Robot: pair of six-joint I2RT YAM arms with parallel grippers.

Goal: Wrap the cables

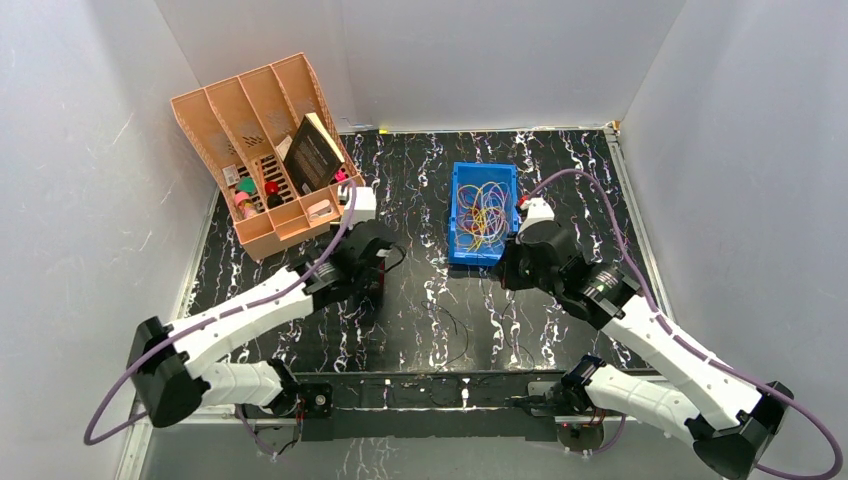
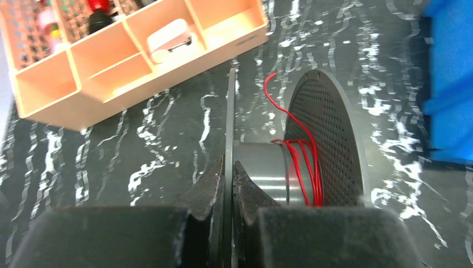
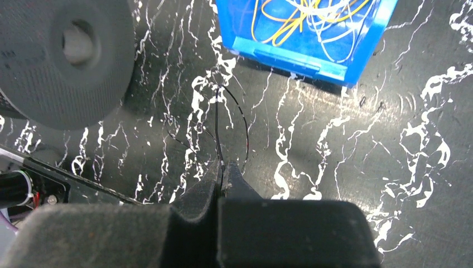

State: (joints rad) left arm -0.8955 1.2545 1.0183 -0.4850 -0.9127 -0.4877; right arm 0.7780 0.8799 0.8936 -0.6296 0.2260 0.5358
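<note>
Marbled table (image 1: 560, 170), perforated round spool (image 2: 326, 139), thread-thin cables (image 1: 482, 212)

Right gripper (image 3: 224, 170) pinched on thin dark cable (image 3: 216, 123), grey spool (image 3: 61, 61) upper left, blue bin (image 3: 295, 56) of coloured cables (image 3: 290, 17) ahead

Red cable (image 2: 315, 173), black cable (image 3: 217, 120), grey spool (image 2: 329, 128), blue bin (image 2: 452, 84).

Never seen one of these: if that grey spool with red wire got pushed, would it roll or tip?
Likely roll: the grey spool has round flanges. Thin, perforated flanges suggest it is light, perhaps tippy. The red wire has a loose end that looks floppy and could unwind.
</note>
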